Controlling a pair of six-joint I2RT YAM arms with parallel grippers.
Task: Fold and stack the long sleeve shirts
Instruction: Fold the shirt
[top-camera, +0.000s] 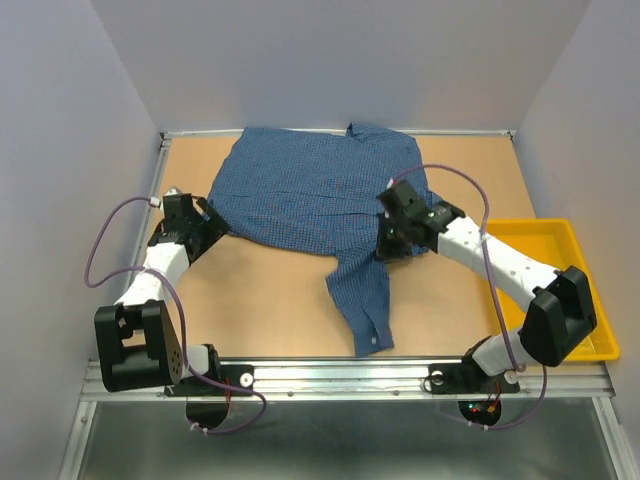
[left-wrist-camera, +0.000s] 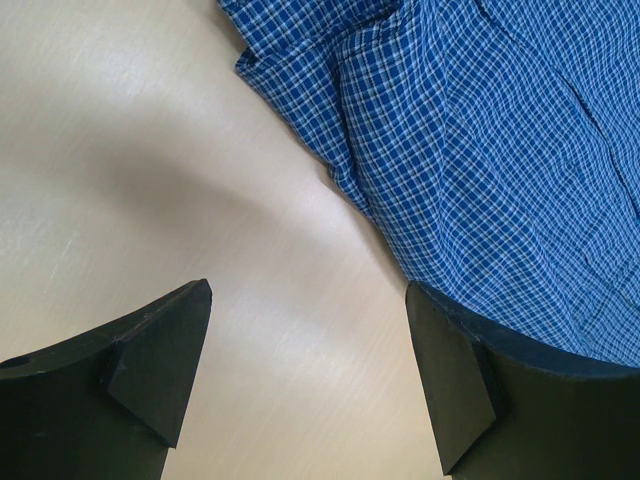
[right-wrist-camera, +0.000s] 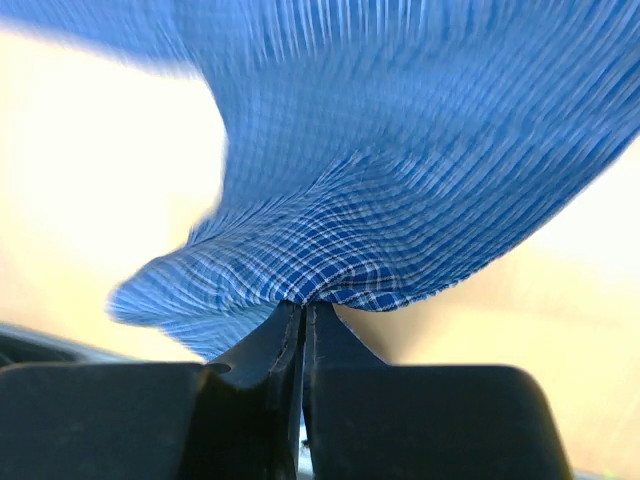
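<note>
Top external: right hand (top-camera: 388, 250) clamps shirt (top-camera: 300, 195), left hand (top-camera: 218, 220) apart beside it; yellow tray (top-camera: 560, 240) right.

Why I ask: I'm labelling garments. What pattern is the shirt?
The shirt is fine blue-and-white check, clearest in the left wrist view.

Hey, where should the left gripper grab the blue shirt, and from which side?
Take the shirt at its left edge, coming in low from the bare table on that side. That edge is rumpled and looks doubled just ahead of the open left gripper, while the right gripper pinches the opposite side.
</note>
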